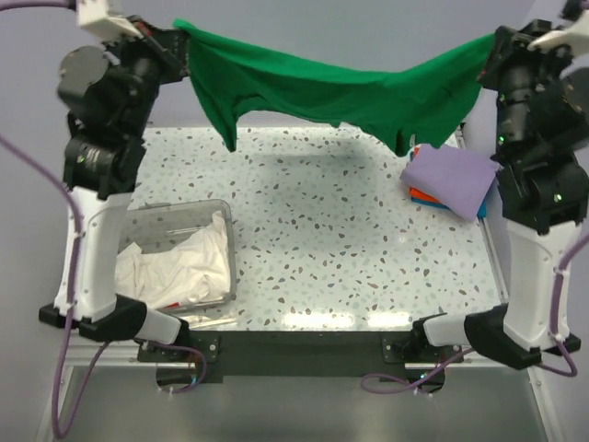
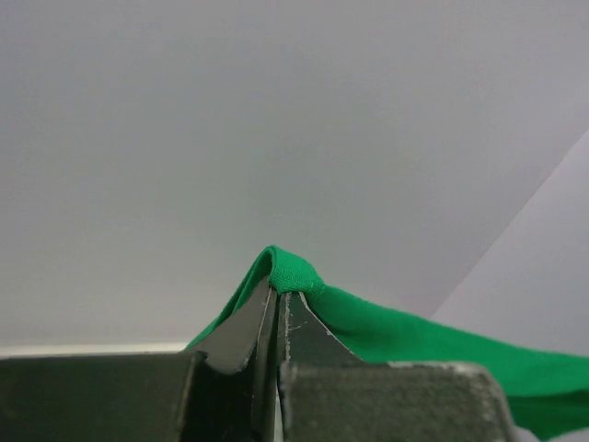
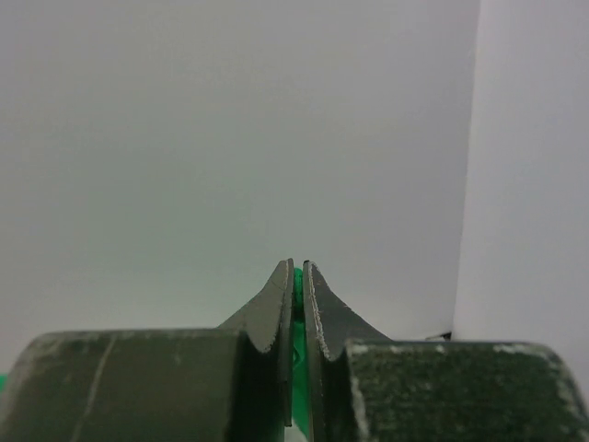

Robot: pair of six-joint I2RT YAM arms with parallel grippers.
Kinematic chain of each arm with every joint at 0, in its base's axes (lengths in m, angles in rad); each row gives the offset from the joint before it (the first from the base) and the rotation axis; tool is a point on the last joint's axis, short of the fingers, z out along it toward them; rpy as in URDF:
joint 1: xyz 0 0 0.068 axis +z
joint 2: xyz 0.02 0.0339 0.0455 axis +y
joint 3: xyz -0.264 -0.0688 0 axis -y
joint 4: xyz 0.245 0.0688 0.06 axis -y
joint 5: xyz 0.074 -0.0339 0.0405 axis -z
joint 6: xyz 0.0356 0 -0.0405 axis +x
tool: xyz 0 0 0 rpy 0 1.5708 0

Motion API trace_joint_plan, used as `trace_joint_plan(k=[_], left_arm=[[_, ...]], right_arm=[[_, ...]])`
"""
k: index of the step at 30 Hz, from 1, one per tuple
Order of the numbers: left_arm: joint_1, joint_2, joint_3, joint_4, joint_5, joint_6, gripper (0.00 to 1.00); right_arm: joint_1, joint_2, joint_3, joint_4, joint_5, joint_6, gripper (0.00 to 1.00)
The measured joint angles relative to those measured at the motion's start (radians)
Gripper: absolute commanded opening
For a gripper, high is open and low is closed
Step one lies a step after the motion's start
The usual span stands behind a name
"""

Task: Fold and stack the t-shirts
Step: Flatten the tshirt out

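The left gripper [image 2: 279, 293] is clamped on a fold of the bright green t-shirt [image 1: 340, 97]; the right gripper [image 3: 298, 269] pinches its other end, green cloth showing between the jaws; the shirt hangs stretched between both grippers, sagging above the counter [image 1: 322, 239]; below the right gripper lies a folded lavender t-shirt [image 1: 451, 175]; below the left gripper, white t-shirts [image 1: 179, 262] fill a clear plastic bin [image 1: 230, 249].

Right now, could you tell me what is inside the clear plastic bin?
Crumpled white t-shirts lie in the clear bin; whatever lies beneath them, and how many there are, is hidden.
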Motion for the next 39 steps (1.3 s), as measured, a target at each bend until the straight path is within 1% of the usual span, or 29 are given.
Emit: trace_joint_plan(k=[2,7,11,14,17,20,24,26,27,28,29,30,31,32,34,35,36,37,39], left_arm=[[0.000,-0.069,-0.003,0.015,-0.009,0.004,0.00],[0.000,-0.174,-0.002,0.054,-0.011,0.008,0.00],[0.000,-0.195,0.018,0.064,-0.009,0.016,0.00],[0.000,-0.186,0.018,0.082,-0.005,0.024,0.00],[0.000,-0.153,0.011,0.101,-0.002,0.029,0.00],[0.000,-0.089,-0.008,0.120,-0.002,0.032,0.00],[0.008,0.072,-0.044,0.139,0.011,0.048,0.00],[0.020,0.200,-0.043,0.151,0.039,0.051,0.00],[0.027,0.279,-0.037,0.151,0.052,0.051,0.07],[0.033,0.362,-0.021,0.148,0.065,0.051,0.28],[0.039,0.451,0.008,0.138,0.073,0.052,0.43],[0.043,0.545,0.040,0.132,0.080,0.054,0.58],[0.047,0.613,0.066,0.127,0.089,0.050,0.78],[0.051,0.692,0.094,0.117,0.095,0.043,0.84],[0.058,0.800,0.106,0.100,0.103,0.028,0.91],[0.061,0.831,0.103,0.082,0.106,0.025,0.92],[0.063,0.845,0.093,0.069,0.109,0.023,0.93],[0.065,0.846,0.074,0.064,0.114,0.022,0.94],[0.066,0.808,0.017,0.075,0.122,0.021,0.95]], right_arm=[[0.000,-0.072,-0.010,0.037,0.000,-0.026,0.00],[0.000,-0.151,0.013,0.084,0.001,-0.071,0.00],[0.000,-0.174,0.066,0.113,-0.006,-0.094,0.00],[0.000,-0.178,0.066,0.138,-0.012,-0.095,0.00],[0.000,-0.162,0.042,0.157,-0.015,-0.095,0.00],[0.000,-0.097,0.025,0.173,-0.014,-0.096,0.00],[-0.002,0.072,-0.027,0.203,-0.002,-0.116,0.00],[-0.014,0.182,-0.046,0.219,0.002,-0.126,0.00],[-0.020,0.256,-0.050,0.223,0.001,-0.128,0.00],[-0.029,0.333,-0.050,0.226,0.002,-0.129,0.00],[-0.039,0.417,-0.039,0.218,0.001,-0.126,0.01],[-0.050,0.509,-0.019,0.209,-0.002,-0.123,0.13],[-0.061,0.603,0.021,0.188,-0.005,-0.116,0.30],[-0.069,0.683,0.067,0.164,-0.007,-0.112,0.63],[-0.086,0.863,0.173,0.100,-0.018,-0.100,0.84],[-0.092,0.927,0.204,0.068,-0.027,-0.093,0.94],[-0.097,0.967,0.210,0.039,-0.039,-0.085,0.98],[-0.101,0.985,0.200,0.008,-0.057,-0.081,0.99],[-0.105,0.966,0.116,-0.015,-0.091,-0.067,0.99]])
